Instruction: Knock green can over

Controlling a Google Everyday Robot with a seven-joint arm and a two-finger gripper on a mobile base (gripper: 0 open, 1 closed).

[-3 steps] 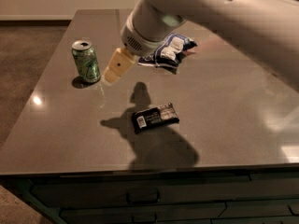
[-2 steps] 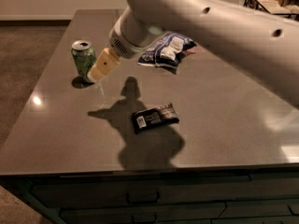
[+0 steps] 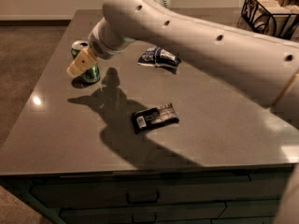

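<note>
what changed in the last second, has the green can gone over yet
The gripper moved left in the view, from beside the small green metal drink can to overlapping its front, seemingly touching it. Nothing was grasped. The can stands upright where it was; the blue-and-white snack bag and flat black wrapped bar have not moved.

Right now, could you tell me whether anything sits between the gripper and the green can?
Nothing visible does: the gripper is at the upright green can, overlapping it in view. The snack bag and black bar lie aside.
</note>
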